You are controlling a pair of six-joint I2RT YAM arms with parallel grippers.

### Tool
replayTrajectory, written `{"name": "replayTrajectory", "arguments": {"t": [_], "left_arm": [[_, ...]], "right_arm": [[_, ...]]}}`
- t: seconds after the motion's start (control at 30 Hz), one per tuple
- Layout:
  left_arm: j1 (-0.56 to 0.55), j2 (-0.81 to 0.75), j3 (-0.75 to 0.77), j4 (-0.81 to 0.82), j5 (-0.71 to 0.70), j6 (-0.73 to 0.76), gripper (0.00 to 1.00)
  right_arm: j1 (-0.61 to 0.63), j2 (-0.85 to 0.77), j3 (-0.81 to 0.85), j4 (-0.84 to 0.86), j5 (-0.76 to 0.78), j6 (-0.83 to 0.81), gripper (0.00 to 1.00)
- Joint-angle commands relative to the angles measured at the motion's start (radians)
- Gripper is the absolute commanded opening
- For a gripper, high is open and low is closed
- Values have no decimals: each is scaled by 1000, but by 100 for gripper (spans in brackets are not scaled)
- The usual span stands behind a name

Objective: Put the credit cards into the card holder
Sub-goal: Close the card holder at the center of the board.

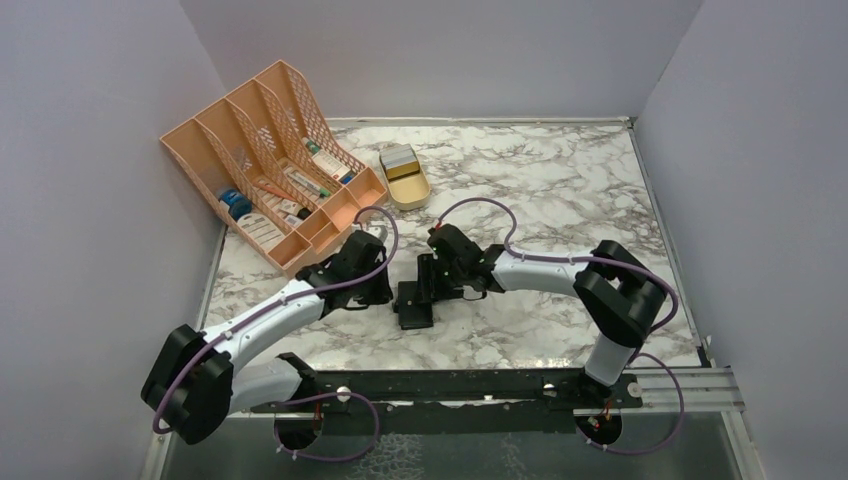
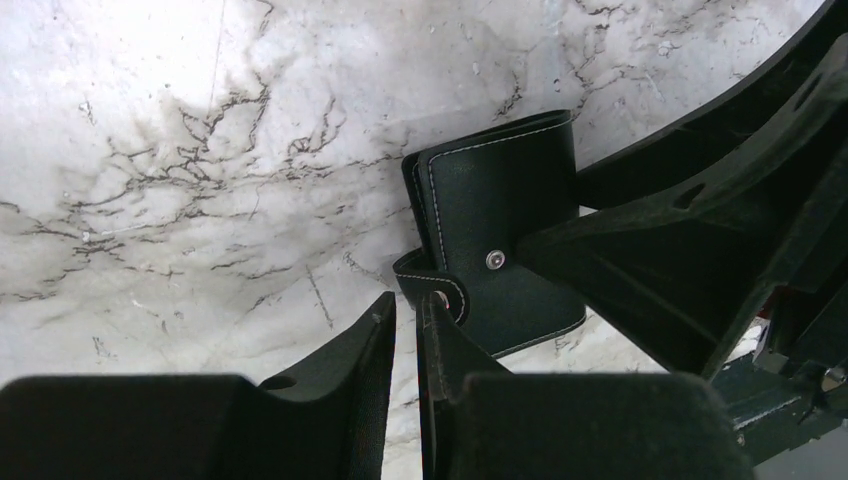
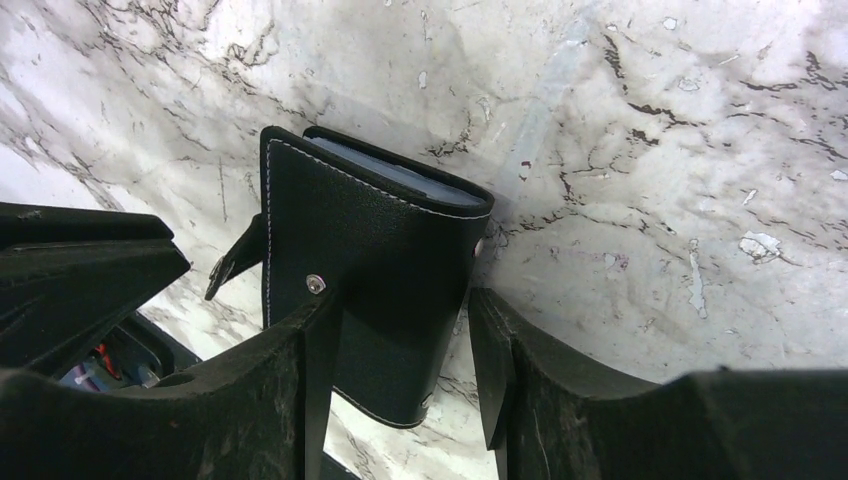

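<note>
The black card holder (image 1: pixel 415 296) lies folded on the marble between my two grippers. Its stitched cover (image 2: pixel 500 210) and snap strap (image 2: pixel 432 285) show in the left wrist view. My left gripper (image 2: pixel 407 320) has its jaws almost together, with bare marble in the thin gap, and the strap's snap sits at one fingertip (image 2: pixel 436 322). My right gripper (image 3: pixel 400 350) straddles the card holder (image 3: pixel 370 240), open. One finger (image 3: pixel 318 350) is against the cover and the other stands apart from it. A pale grey flat stack (image 1: pixel 398 158) in the tin may be the credit cards; it is too small to tell.
A peach mesh file organiser (image 1: pixel 270 160) with labelled boxes stands at the back left. A tan oval tin (image 1: pixel 406 180) sits right of it. Grey walls close in both sides and the back. A black rail (image 1: pixel 480 385) runs along the near edge.
</note>
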Motion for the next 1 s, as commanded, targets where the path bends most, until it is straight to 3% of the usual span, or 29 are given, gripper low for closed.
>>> {"name": "replayTrajectory", "arguments": {"t": [0.0, 0.2, 0.47, 0.6, 0.8, 0.97], "left_arm": [[6, -49, -36, -5, 19, -35, 15], [6, -59, -93, 135, 136, -44, 13], [7, -13, -104, 191, 148, -41, 13], [7, -12, -109, 208, 137, -40, 14], [10, 1, -91, 181, 76, -37, 13], [31, 10, -85, 200, 102, -41, 14]], "right_arm": [[7, 28, -28, -59, 28, -19, 49], [8, 10, -56, -49, 26, -7, 48], [8, -55, -9, -127, 42, -33, 48], [8, -108, -11, -129, 26, -25, 42], [8, -150, -67, 33, -130, 35, 32], [8, -132, -114, 209, -227, 145, 28]]}}
